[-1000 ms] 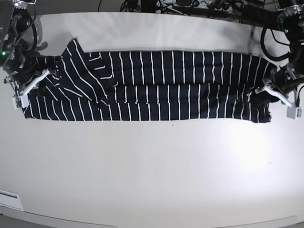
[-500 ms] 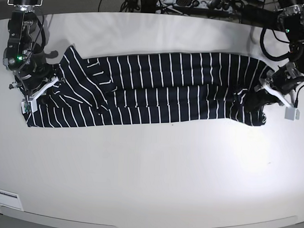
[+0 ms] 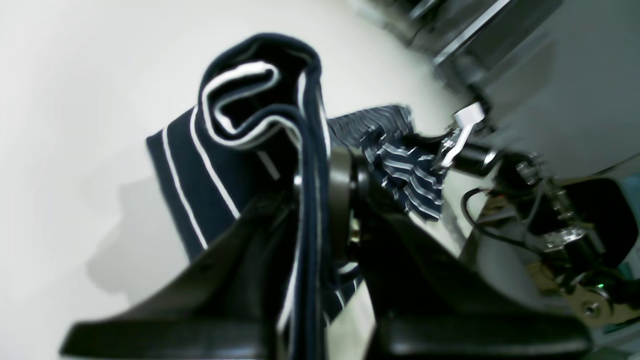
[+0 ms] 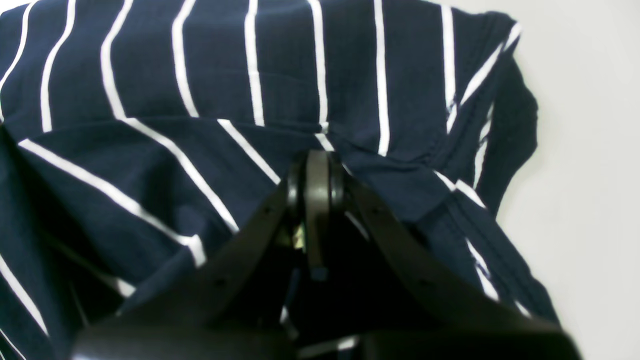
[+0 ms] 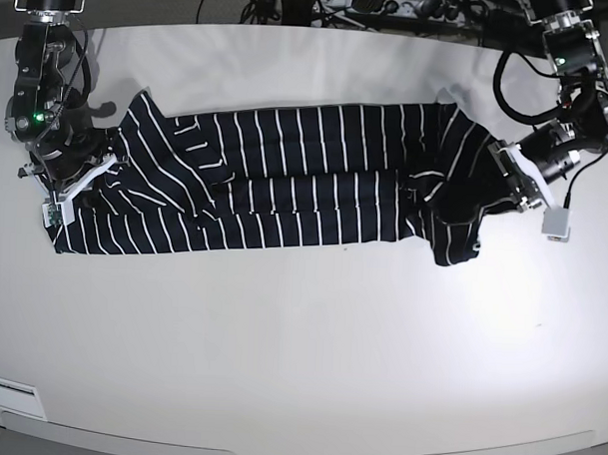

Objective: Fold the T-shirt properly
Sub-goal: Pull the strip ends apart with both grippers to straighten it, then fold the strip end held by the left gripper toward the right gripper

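Observation:
The T-shirt (image 5: pixel 306 178), dark navy with thin white stripes, lies as a long band across the white table (image 5: pixel 300 347). In the base view its right end is lifted and bunched back over itself, and my left gripper (image 5: pixel 504 173) is shut on it. The left wrist view shows a folded edge of the T-shirt (image 3: pixel 215 165) pinched in the left gripper (image 3: pixel 320 185). On the base view's left, my right gripper (image 5: pixel 104 165) rests shut on the shirt's other end. In its wrist view the T-shirt (image 4: pixel 200 75) puckers at the right gripper (image 4: pixel 317 170).
Cables and equipment (image 5: pixel 372 5) crowd the table's back edge. A white label strip (image 5: pixel 9 387) sits at the front left corner. In the left wrist view the other arm (image 3: pixel 550 230) shows in the distance beside the shirt's far end.
My left gripper has lifted the shirt's right end and carried it leftward, so the band is shorter and bunched there. The right gripper shifted slightly inward earlier and now holds still.

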Controlling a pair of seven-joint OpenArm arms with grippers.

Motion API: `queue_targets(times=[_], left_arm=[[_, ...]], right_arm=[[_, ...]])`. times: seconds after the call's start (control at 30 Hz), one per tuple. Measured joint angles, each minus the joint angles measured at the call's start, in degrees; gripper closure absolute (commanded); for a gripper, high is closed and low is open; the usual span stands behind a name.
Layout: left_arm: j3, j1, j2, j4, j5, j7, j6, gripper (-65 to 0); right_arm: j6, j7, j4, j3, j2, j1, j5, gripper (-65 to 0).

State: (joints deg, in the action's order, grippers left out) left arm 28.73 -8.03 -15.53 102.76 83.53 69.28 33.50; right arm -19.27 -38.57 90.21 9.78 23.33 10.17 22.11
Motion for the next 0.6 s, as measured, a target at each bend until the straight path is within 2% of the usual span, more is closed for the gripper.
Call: queue_targets(times=[0.13, 0.2, 0.33, 0.5, 0.6], left_arm=[[-3.0, 1.3, 3.8, 0.0, -0.2, 0.4, 0.7, 0.0], [-4.8, 1.9, 5.4, 0.0, -0.7, -1.3, 2.3, 0.0], [-8.0, 2.0, 8.8, 0.0, -13.0, -8.3, 3.2, 0.0], [-13.6, 2.2, 12.5, 0.0, -17.6, -10.0, 3.2, 0.0], [-16.3, 2.2, 13.8, 0.0, -20.2, -13.4, 3.2, 0.0]], right_arm=[[-0.1, 0.0, 0.0, 0.0, 0.0, 0.0, 0.0, 0.0], [-0.2, 0.0, 0.0, 0.0, 0.0, 0.0, 0.0, 0.0], [-0.4, 0.0, 0.0, 0.0, 0.0, 0.0, 0.0, 0.0], [-1.1, -0.2, 0.0, 0.0, 0.0, 0.0, 0.0, 0.0], [-1.1, -0.3, 0.0, 0.0, 0.1, 0.0, 0.0, 0.0]])
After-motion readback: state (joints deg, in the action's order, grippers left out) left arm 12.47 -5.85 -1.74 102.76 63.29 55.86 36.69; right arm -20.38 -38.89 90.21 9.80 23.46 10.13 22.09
